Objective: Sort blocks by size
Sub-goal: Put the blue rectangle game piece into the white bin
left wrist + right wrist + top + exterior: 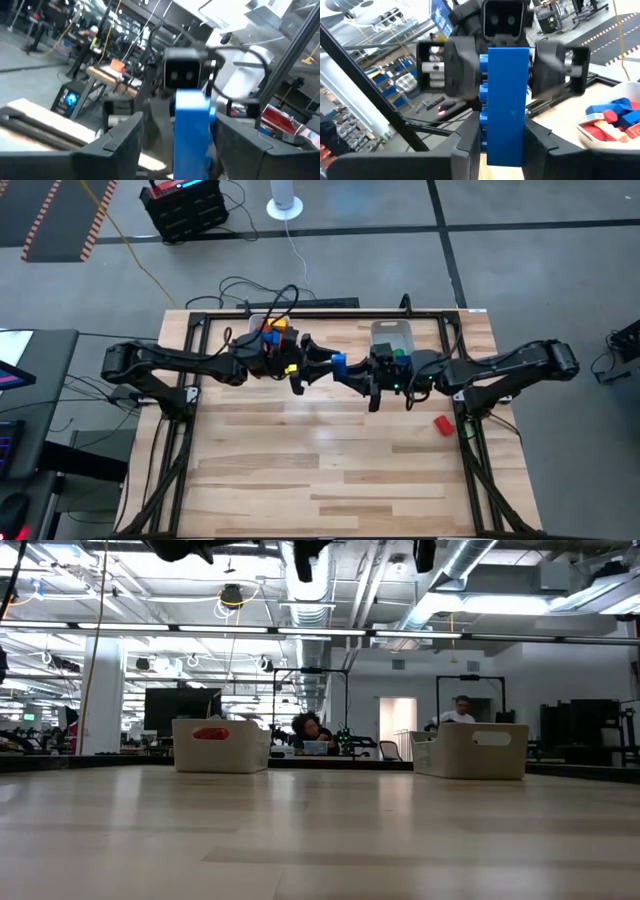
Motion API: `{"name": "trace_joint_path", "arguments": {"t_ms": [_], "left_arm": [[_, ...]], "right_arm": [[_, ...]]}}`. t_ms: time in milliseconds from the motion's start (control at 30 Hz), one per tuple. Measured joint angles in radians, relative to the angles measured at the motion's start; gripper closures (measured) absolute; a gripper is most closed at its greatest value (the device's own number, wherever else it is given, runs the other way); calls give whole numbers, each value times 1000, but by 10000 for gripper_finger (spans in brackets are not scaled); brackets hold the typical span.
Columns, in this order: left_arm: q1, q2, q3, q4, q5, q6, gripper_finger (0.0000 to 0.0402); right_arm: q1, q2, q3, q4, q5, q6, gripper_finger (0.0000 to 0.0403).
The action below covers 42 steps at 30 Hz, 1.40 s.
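Two grippers' fingers (470,145) around blue block (339,362), mid-table.

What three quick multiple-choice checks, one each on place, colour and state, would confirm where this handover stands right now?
1. Where does the lone red block lie?
A. On the table near the right arm's base
B. Inside the left bin
C. Between the left gripper's fingers

2. What colour is the long block between the two grippers?
A. Yellow
B. Blue
C. Green

3. How does the right gripper stand?
A. Open over a bin
B. Shut on nothing
C. Shut on the long block

Answers:
1 A: the high view shows it alone on the wood beside the right arm.
2 B: both wrist views show a blue bar.
3 C: the right wrist view shows its fingers pressed to the bar's sides, with the left gripper meeting it above mid-table.
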Motion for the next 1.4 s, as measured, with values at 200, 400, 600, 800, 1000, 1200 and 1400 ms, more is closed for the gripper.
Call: {"name": "trace_joint_path", "arguments": {"t_ms": [200, 400, 600, 800, 1000, 1200, 1400], "left_arm": [[0, 0, 45, -35, -15, 83, 245], [0, -4, 56, -113, 4, 95, 323], [1, -4, 57, -120, 32, 80, 323], [5, -6, 56, -129, 33, 62, 323], [6, -3, 54, -153, 31, 62, 323], [9, -5, 54, -233, 32, 66, 323], [68, -33, 53, -353, 82, 65, 323]], "right_arm": [[-2, 40, -1, 37, -14, 18, 279], [-2, 97, 5, 72, -47, 39, 276], [-1, 111, 21, 70, -50, 39, 275], [-1, 111, 23, 62, -51, 69, 254], [-2, 95, 27, -30, -58, 120, 188], [-8, 47, 27, -126, -58, 122, 138], [-9, -34, 27, -320, -57, 180, 132]]}}
